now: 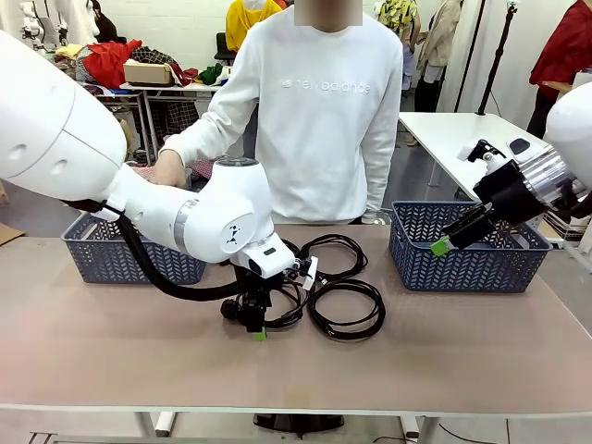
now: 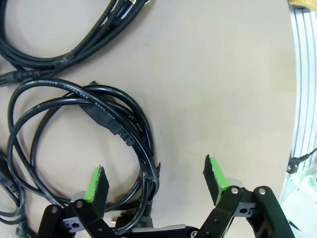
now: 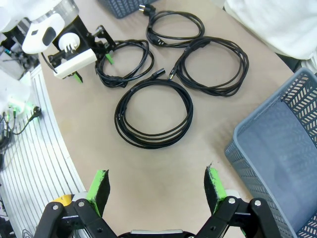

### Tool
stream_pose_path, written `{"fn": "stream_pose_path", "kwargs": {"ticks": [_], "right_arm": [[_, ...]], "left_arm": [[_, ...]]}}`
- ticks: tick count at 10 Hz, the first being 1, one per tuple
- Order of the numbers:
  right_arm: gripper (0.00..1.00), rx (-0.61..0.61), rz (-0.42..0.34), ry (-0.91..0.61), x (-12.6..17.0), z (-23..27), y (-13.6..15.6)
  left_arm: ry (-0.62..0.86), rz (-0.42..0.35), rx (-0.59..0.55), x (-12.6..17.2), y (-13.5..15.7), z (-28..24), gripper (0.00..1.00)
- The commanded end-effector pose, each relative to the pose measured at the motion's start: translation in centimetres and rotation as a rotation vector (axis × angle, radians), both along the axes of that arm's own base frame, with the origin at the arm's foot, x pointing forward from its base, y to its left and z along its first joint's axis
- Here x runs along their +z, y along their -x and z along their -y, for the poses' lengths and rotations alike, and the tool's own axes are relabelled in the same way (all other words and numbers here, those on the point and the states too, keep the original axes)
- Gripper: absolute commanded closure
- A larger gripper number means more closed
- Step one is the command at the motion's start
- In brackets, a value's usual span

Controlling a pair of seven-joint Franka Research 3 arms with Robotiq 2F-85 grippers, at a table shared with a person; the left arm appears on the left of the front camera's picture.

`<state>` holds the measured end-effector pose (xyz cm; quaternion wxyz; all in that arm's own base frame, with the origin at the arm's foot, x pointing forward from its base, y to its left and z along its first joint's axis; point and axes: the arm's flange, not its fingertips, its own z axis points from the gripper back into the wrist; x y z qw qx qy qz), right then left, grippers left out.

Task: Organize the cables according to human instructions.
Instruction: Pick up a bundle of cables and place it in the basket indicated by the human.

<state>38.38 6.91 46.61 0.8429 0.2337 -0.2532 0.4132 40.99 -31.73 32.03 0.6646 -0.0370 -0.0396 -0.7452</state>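
Several cables lie coiled on the tan table [image 1: 481, 342]. In the right wrist view they are a near loop [image 3: 153, 113], a loop toward the basket [image 3: 210, 64], a far loop [image 3: 174, 27] and one [image 3: 124, 62] under my left gripper [image 3: 93, 68]. My left gripper [image 1: 257, 326] hangs low and open over that coil [image 2: 89, 124], whose edge strands run between its green pads [image 2: 96, 183]. Above the right basket, my right gripper [image 1: 453, 239] stays open and holds nothing; its pads [image 3: 215, 183] frame bare table in front of the near loop.
Two blue-grey baskets stand on the table, one far left [image 1: 129, 254] and one far right [image 1: 472, 250], the latter also in the right wrist view [image 3: 282, 148]. A person in a white sweater stands across the table, with one hand [image 1: 169, 169] above the left basket.
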Motion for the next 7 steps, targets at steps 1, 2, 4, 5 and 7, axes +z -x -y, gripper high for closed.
{"fn": "stream_pose_path", "kwargs": {"ticks": [1, 2, 4, 5, 7], "right_arm": [[0.00, 0.019, 0.017, -0.025, -0.09, 0.14, -0.28], [0.00, 0.019, 0.017, -0.025, -0.09, 0.14, -0.28], [0.00, 0.019, 0.017, -0.025, -0.09, 0.14, -0.28], [0.00, 0.019, 0.017, -0.025, -0.09, 0.14, -0.28], [0.00, 0.019, 0.017, -0.025, -0.09, 0.14, -0.28]], "left_arm": [[-0.016, 0.019, 0.003, -0.45, -0.17, -0.10, 0.00], [-0.017, 0.017, -0.001, -0.46, -0.28, -0.06, 0.00], [-0.027, 0.016, 0.002, -0.50, -0.46, -0.13, 0.17], [-0.024, 0.013, 0.004, -0.53, -0.52, -0.13, 0.19], [-0.020, 0.001, 0.004, -0.70, -0.62, -0.10, 0.38]]}}
